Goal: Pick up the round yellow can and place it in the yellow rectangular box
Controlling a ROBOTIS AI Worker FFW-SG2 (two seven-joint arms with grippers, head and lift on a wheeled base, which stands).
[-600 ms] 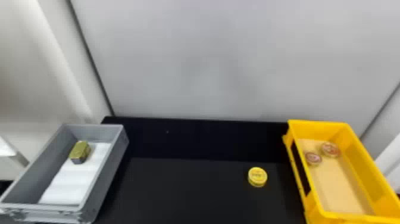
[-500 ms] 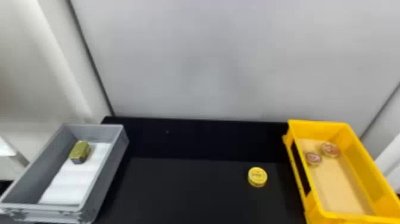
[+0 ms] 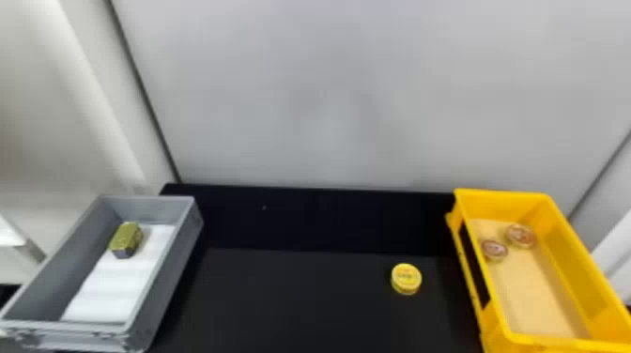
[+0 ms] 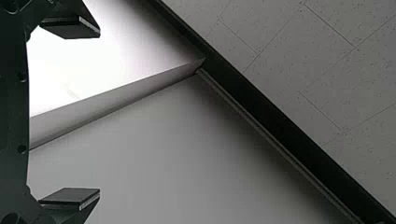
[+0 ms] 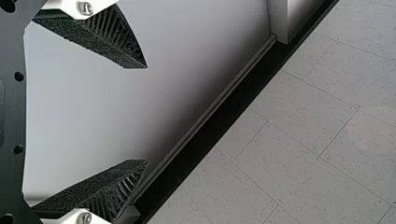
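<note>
1. Change: none we can see; round yellow can (image 3: 406, 279) sits as before on the black table (image 3: 300, 300), right of centre, left of the yellow rectangular box (image 3: 568, 267). We judge the pick not begun.
2. Left gripper (image 4: 99, 112), right gripper (image 5: 147, 115): fingers wide apart, nothing held.
3. Box's near side cut off; blurred round pieces (image 3: 520, 235) inside, far end, perhaps tins.
</note>
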